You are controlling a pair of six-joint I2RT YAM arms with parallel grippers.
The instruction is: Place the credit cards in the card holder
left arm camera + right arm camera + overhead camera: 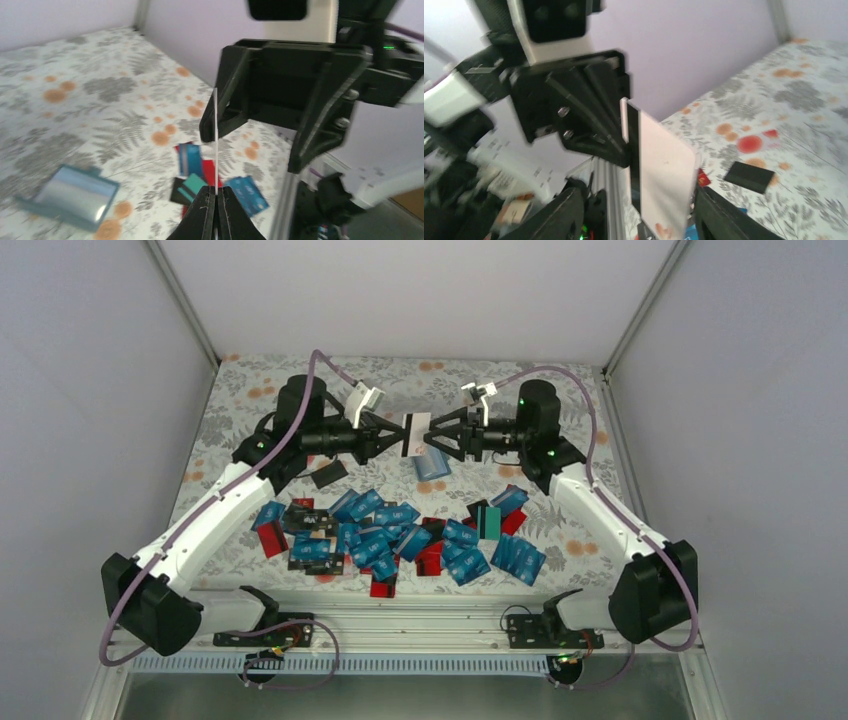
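The left gripper (216, 194) pinches 1 thin credit card (216, 130) upright, edge-on, beside the right gripper (250, 152), jaws apart, above the table (100, 85) bearing an open card holder (70, 196) and loose cards (246, 194).

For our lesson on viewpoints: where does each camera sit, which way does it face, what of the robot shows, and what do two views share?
Top external: above, behind the arms, looking down on the table; both arms show.
Left wrist: on the left arm, facing the right gripper; the left gripper shows, pinching a white card.
Right wrist: on the right arm, facing the left gripper; its own open fingers show.
Shared: both wrist views see that card.
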